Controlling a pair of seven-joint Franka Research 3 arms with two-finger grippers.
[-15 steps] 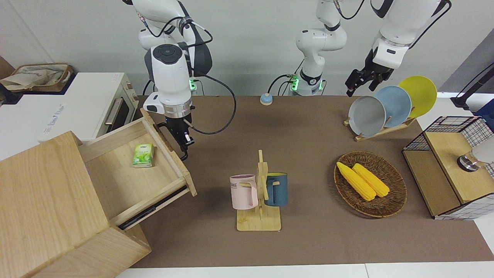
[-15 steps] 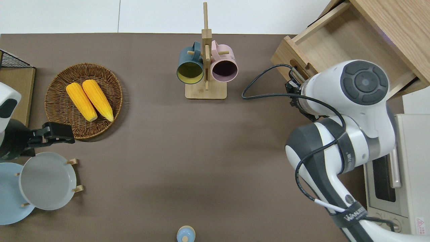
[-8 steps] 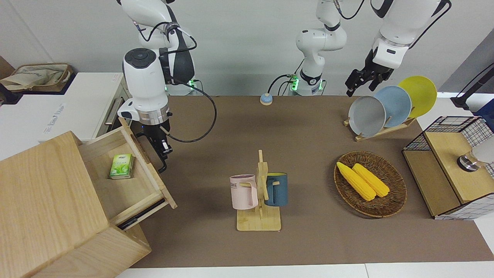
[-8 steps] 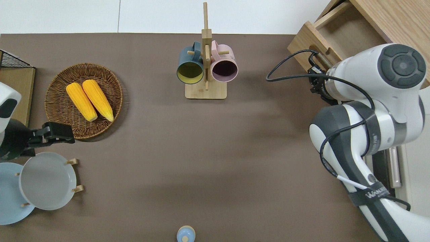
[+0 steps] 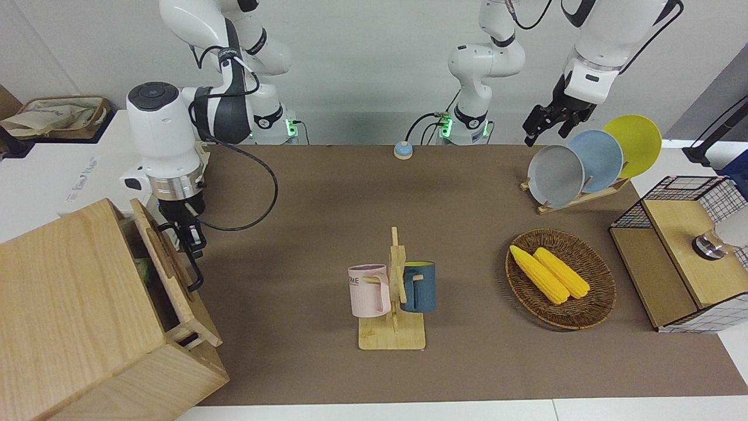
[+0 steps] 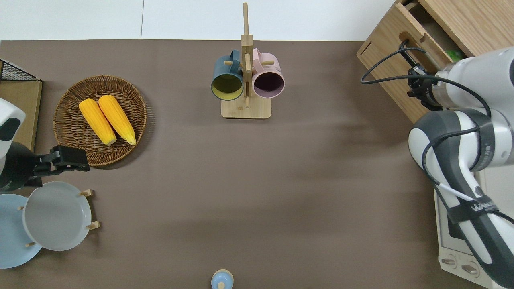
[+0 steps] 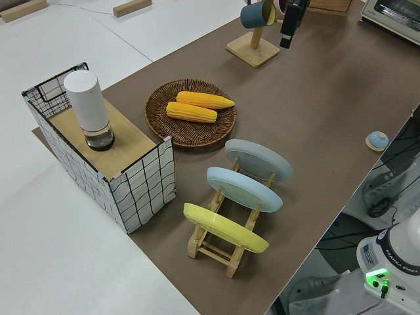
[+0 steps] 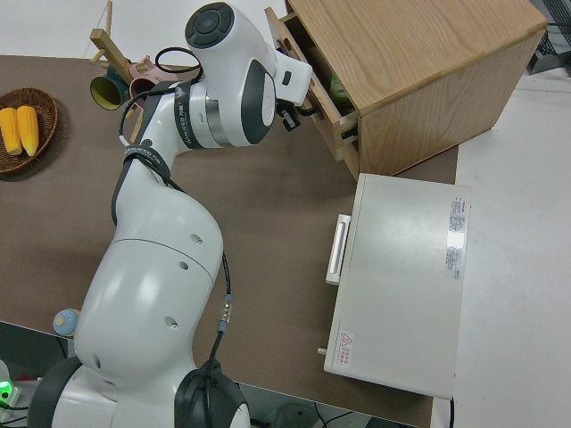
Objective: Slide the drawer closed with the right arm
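Roughly, with clock hours read on the overhead view, robots at 6 o'clock:

1. At 6 o'clock, nearest the robots, a small blue bell-shaped knob [image 6: 221,279] sits on the brown desk [image 6: 249,180].
2. At 4 o'clock stands the white toaster oven [image 6: 457,249], door shut.
3. At 8 o'clock a wooden plate rack [image 7: 216,246] holds three plates on edge: grey [image 6: 56,216], blue [image 6: 10,233] and yellow [image 5: 634,143]. The left arm is parked; I cannot tell whether the left claw [image 6: 68,158] is spread or pressed together.
4. At 9 to 10 o'clock a round wicker basket [image 6: 68,94] holds two corn cobs [image 6: 106,120], lying side by side and touching.
5. At the desk's edge beside the basket, the wood-and-wire-mesh cabinet [image 7: 131,184] carries a white cylinder [image 7: 88,105], upright on its top board.
6. At 12 o'clock a wooden mug rack [image 6: 245,108] has a blue mug [image 6: 227,78] and a pink mug [image 6: 268,78] hung on its pegs, mouths toward the robots.
7. At 1 to 2 o'clock sits the large light-wood cabinet [image 5: 70,304]. Its drawer [image 5: 166,263] is pushed almost fully in, with a narrow gap left; a sliver of a green packet [image 6: 453,54] shows inside.
8. The right claw [image 5: 188,237] is against the drawer front, at the black bar handle [image 5: 197,280]. Spread or pressed together, I cannot tell.
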